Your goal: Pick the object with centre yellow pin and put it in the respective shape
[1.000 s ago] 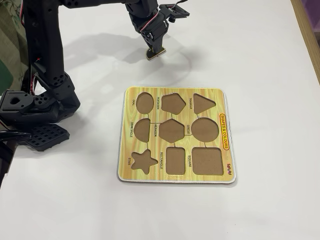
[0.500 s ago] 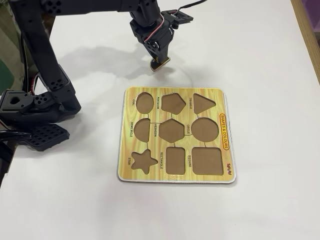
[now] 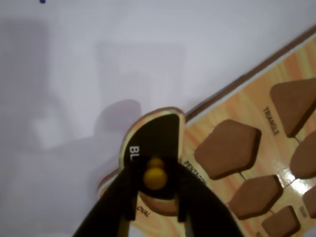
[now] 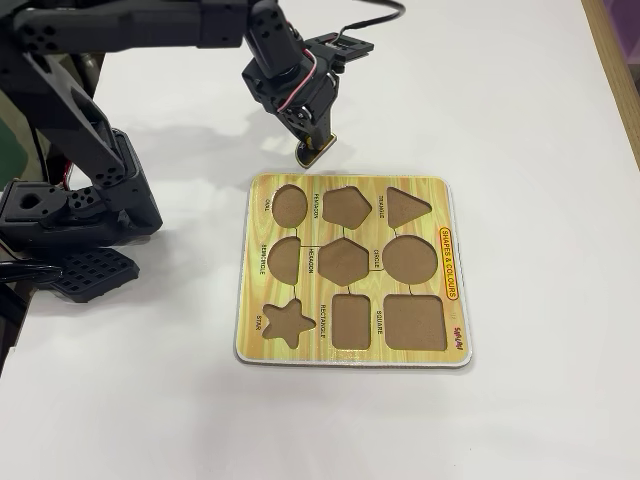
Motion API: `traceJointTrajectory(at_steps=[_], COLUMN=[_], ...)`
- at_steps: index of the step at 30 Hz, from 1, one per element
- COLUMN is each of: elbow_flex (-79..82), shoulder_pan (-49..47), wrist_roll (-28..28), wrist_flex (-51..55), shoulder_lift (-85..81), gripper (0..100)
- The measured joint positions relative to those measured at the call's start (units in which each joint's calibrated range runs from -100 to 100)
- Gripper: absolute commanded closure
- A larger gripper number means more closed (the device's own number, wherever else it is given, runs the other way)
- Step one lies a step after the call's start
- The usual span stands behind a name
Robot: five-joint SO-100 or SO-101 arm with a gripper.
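In the fixed view the black arm reaches in from the upper left of the frame and its claw (image 4: 312, 152) hangs just above the upper edge of the yellow wood-grain shape board (image 4: 455, 330), which lies flat on the white counter (image 4: 540, 130) at the centre of the frame; the claw is closed on the yellow knob of the black half-disc piece (image 4: 313, 153), which shows there only as a small dark and tan sliver at the fingertips; the wrist view gives it plainly: the two dark fingers (image 3: 116, 197) rise from the bottom edge and pinch the round yellow knob (image 3: 155, 178) between them, and the black half-disc piece (image 3: 155, 136), tan-rimmed and bearing the white letters "BL", has its curved edge towards the left of the frame; the piece overlaps the board's corner near the word OVAL in that view, though whether it touches the board cannot be told; the semicircle cut-out (image 4: 284, 262) sits in the left column of the board's middle row in the fixed view, below the oval cut-out (image 4: 290, 205) and above the star cut-out (image 4: 288, 322), and it is empty; the piece is well apart from it, beyond the board's top row.
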Motion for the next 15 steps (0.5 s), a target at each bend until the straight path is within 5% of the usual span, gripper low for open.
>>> traceJointTrajectory(at_steps=[11, 15], elbow_flex=[13.85, 19.24], shoulder_pan=[0.28, 1.22], wrist_roll=[0.31, 5.04], wrist_flex=[0.00, 0.00], shoulder_lift=[-12.63, -20.27], gripper=[99, 99])
